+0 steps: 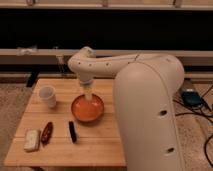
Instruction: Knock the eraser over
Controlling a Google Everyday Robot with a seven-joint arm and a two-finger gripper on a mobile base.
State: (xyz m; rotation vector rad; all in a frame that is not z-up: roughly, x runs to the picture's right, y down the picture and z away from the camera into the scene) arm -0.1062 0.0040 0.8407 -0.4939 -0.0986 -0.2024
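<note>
Wooden table (pixel 100 145) on speckled floor (pixel 15 102); jaws over orange bowl (pixel 87 112), state cannot tell; eraser (pixel 73 132) near bowl.

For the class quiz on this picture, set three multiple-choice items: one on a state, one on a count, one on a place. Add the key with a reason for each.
1. The white cup is:
A. upright
B. on its side
C. upside down

2. How many small things, the eraser among them, lie in the row near the front of the table?
A. two
B. three
C. five

3. The gripper is:
A. above the orange bowl
B. above the white cup
C. touching the eraser

Key:
1 A: the cup's open mouth faces up.
2 B: the row holds the pale pad, the reddish-brown oblong thing and the eraser.
3 A: the arm reaches down over the bowl, apart from the cup and the eraser.
</note>
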